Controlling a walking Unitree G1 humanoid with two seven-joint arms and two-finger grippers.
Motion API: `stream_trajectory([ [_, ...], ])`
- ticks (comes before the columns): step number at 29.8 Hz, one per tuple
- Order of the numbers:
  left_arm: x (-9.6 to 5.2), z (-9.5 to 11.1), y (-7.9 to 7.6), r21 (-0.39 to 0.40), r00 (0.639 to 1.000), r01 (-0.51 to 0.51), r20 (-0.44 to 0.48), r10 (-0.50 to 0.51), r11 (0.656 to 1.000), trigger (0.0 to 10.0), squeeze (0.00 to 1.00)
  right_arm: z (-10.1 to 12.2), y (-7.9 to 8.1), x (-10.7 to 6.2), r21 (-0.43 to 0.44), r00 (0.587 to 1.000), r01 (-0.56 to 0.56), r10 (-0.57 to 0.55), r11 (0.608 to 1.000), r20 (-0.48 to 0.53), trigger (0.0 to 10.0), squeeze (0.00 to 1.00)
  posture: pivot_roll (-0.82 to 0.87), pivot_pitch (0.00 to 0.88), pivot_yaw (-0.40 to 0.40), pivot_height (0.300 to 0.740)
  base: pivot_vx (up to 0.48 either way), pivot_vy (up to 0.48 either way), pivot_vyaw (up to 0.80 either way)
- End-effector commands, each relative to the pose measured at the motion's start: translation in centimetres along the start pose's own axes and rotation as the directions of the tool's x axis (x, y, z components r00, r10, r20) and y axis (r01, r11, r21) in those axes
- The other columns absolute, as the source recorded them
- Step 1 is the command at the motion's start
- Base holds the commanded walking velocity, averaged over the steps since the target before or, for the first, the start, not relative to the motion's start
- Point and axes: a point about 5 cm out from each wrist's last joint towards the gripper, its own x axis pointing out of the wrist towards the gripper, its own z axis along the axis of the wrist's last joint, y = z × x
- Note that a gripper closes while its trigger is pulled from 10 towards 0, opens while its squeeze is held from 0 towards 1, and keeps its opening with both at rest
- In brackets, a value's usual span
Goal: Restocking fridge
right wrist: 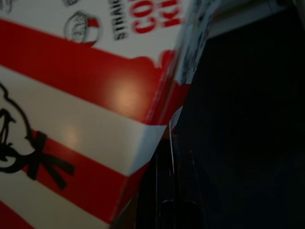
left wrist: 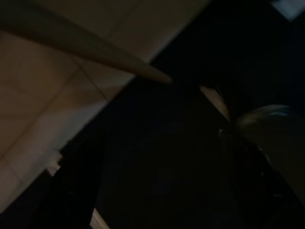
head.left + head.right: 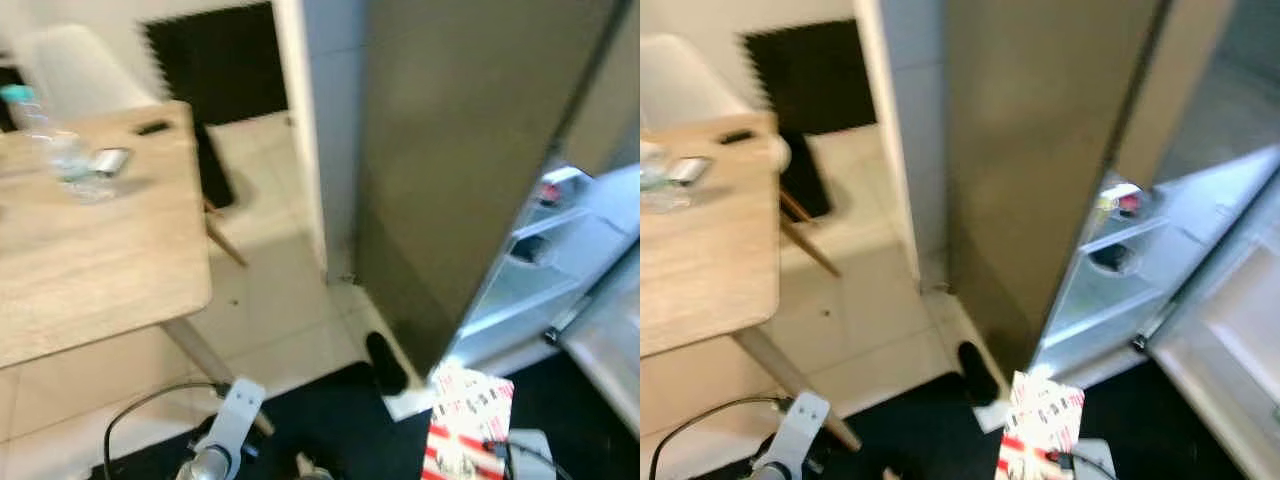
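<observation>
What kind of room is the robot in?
Probably a kitchen or dining corner of a home. There is a tall fridge with its door open and shelves showing, a wooden table on a tiled floor, and the right claw holds a red-and-white food box.

Carton (image 1: 71,109): red and white stripes, a drawn figure with a black bow tie.
Red letters: "CO" over "KI", cut off by the top edge of the picture.
Black letters: "STRAIG", cut off.
Small round logo: not readable.
</observation>
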Motion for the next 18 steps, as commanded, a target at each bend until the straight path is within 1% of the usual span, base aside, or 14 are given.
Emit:
stream_trajectory([
  [1,-0.04,-0.13,0.36,0.007,1.000,-0.007,-0.007,0.007,1.000,10.0,0.00,-0.02,0.34,0.03,-0.002,1.000,-0.008,0.008,1.000,-0.001,10.0,0.00,-0.07,0.100,-0.002,0.740,0.000,0.000,0.80],
  [18,-0.10,-0.33,0.38,-0.002,1.000,-0.011,-0.015,0.011,1.000,10.0,0.00,-0.14,0.41,0.00,0.001,1.000,-0.009,0.009,1.000,-0.003,10.0,0.00,-0.06,0.103,-0.003,0.740,0.000,0.000,0.80],
])
